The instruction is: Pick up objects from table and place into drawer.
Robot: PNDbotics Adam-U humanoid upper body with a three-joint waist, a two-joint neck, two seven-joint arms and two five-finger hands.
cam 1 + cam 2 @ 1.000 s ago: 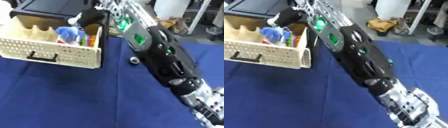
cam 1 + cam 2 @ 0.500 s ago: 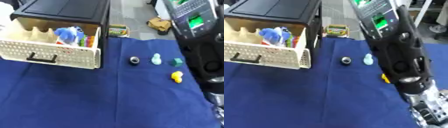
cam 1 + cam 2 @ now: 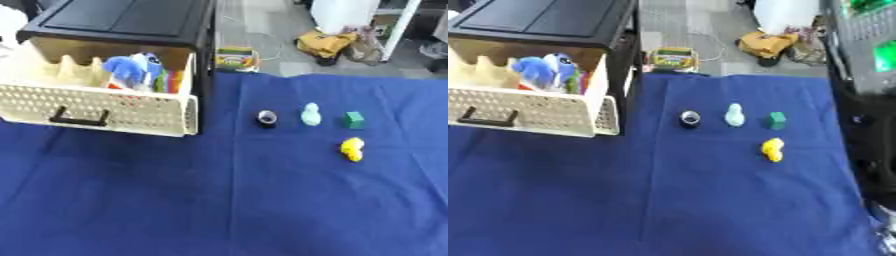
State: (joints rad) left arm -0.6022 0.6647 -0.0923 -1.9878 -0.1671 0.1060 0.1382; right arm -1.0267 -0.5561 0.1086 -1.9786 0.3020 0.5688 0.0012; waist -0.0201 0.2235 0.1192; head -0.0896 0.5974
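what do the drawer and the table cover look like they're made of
The drawer looks like rigid cream plastic: its front is a moulded grid of small holes with a dark handle, matte finish. The table cover looks like blue cloth, probably a woven or felt-like fabric: soft creases run across it and it shows no shine.

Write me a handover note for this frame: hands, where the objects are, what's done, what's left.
Hands: neither hand shows; only the right arm runs along the right edge of the right eye view.
Drawer: open at the left, holding a blue toy and some coloured items beside it.
On the cloth: a small dark ring, a pale green figure, a green cube and a yellow piece, grouped right of the drawer.
Done: some things are in the drawer.
Left: those four, one at a time.
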